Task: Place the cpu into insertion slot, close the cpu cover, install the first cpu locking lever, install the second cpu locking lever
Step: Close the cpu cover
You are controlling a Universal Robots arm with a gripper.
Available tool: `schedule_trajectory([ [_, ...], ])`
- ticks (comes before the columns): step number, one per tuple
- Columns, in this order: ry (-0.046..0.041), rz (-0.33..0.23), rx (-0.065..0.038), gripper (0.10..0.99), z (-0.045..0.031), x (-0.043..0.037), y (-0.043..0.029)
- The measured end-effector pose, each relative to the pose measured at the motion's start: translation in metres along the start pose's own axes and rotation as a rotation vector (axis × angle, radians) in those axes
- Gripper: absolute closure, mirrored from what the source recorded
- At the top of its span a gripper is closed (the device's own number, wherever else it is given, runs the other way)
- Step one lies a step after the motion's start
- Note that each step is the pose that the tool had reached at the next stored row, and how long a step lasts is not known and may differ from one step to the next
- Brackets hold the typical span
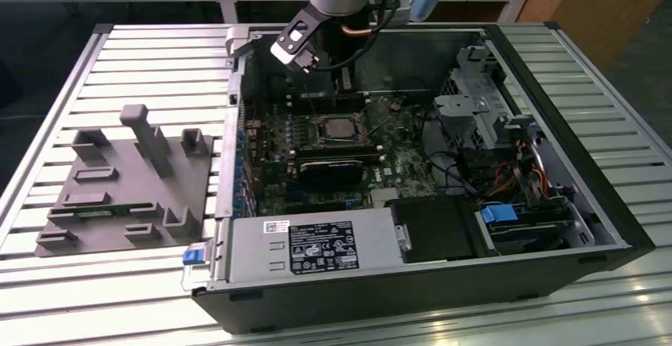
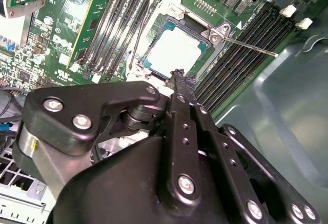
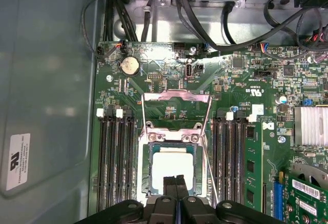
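The cpu [image 3: 171, 168] lies in the socket on the green motherboard, its silver-grey top facing up; it is also the pale square cpu [image 2: 174, 49] and the cpu [image 1: 338, 128]. The cpu cover [image 3: 177, 97] is swung open away from the socket, and board shows through its square opening. A thin lever rod [image 3: 207, 131] runs along one side of the socket, and one lever rod [image 2: 251, 46] sticks out sideways. My gripper [image 3: 176, 181] hovers just above the cpu's near edge, black fingers pressed together, nothing between them. From the side, the gripper [image 2: 178, 74] tip points at the socket's rim.
Memory slots [image 3: 117, 157] flank the socket. A black block [image 1: 330, 174] sits below the socket, the power supply [image 1: 315, 248] in front, and a drive cage [image 1: 483, 110] with cables at the exterior view's right. A grey fixture [image 1: 126, 181] stands on the slatted table.
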State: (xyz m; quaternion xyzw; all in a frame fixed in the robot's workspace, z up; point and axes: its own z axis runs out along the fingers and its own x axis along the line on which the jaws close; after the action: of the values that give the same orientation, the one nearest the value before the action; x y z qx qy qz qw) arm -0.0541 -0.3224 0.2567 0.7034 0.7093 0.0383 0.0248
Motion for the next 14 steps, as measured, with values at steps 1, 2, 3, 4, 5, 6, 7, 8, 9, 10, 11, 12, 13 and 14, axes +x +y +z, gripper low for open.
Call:
schedule_trajectory([
  [1, -0.0005, 0.0, 0.0, 0.984, -0.0007, 0.0, 0.0],
  [2, -0.0003, 0.0, 0.0, 0.984, -0.0015, 0.0, 0.0001],
  [3, 0.0, 0.0, 0.0, 0.984, -0.0024, 0.0, 0.0002],
  [4, -0.0001, 0.0, 0.0, 0.984, -0.0032, 0.0001, 0.0003],
  [5, 0.0, 0.0, 0.0, 0.984, -0.0035, 0.0001, 0.0003],
  [6, 0.0001, 0.0, 0.0, 0.984, -0.0034, 0.0001, 0.0003],
  [7, 0.0002, 0.0, 0.0, 0.984, -0.0034, 0.0001, 0.0003],
  [8, 0.0002, 0.0, 0.0, 0.984, -0.0035, 0.0001, 0.0003],
  [9, 0.0001, 0.0, 0.0, 0.984, -0.0035, 0.0001, 0.0004],
  [10, -0.0001, 0.0, 0.0, 0.984, -0.0036, 0.0001, 0.0011],
  [11, -0.0002, 0.0, 0.0, 0.984, -0.0035, 0.0001, 0.0023],
  [12, -0.0001, 0.0, 0.0, 0.984, -0.0033, 0.0001, 0.004],
  [13, 0.0, 0.0, 0.0, 0.984, -0.0031, 0.0, 0.0059],
  [14, 0.0, 0.0, 0.0, 0.984, -0.0029, 0.0, 0.0082],
])
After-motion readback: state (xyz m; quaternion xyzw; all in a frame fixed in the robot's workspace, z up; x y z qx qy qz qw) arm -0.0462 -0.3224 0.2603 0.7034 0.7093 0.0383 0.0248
